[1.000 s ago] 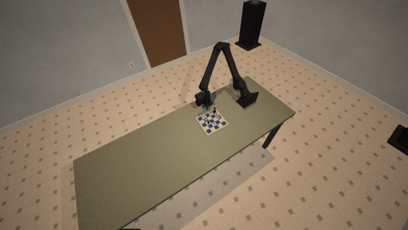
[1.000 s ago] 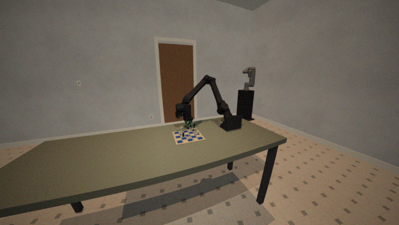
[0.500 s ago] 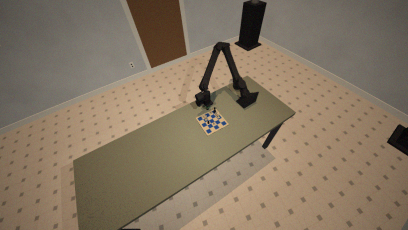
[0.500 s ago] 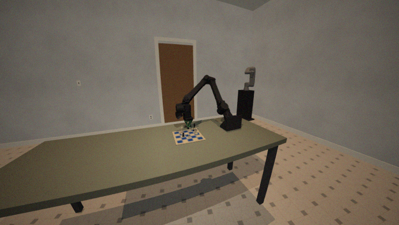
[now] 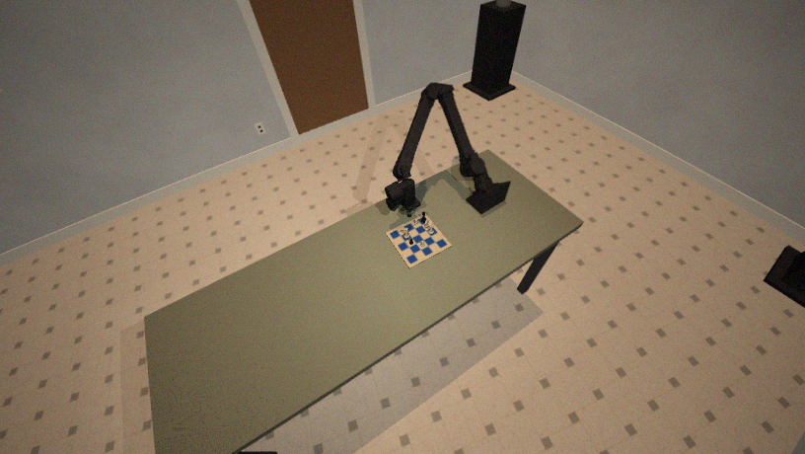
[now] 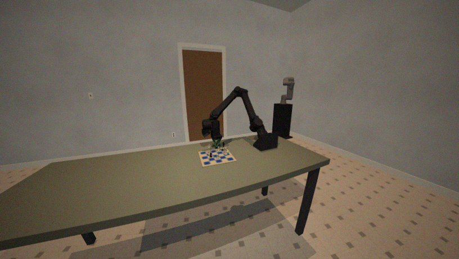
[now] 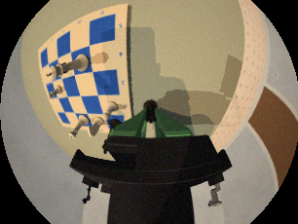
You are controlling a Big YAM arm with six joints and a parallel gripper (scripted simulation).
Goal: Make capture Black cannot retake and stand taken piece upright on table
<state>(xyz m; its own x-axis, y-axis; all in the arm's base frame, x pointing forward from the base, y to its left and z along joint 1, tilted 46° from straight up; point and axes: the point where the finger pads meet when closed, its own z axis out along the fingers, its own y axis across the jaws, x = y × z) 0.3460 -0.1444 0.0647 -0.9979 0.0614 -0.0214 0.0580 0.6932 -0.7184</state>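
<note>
Wrist view: gripper closed on a black piece, off the board.

The piece hangs upright, long axis vertical, over the table just beside the chessboard edge. Judged next: lower straight down, base flat on the table beside the chessboard, then release.
</note>
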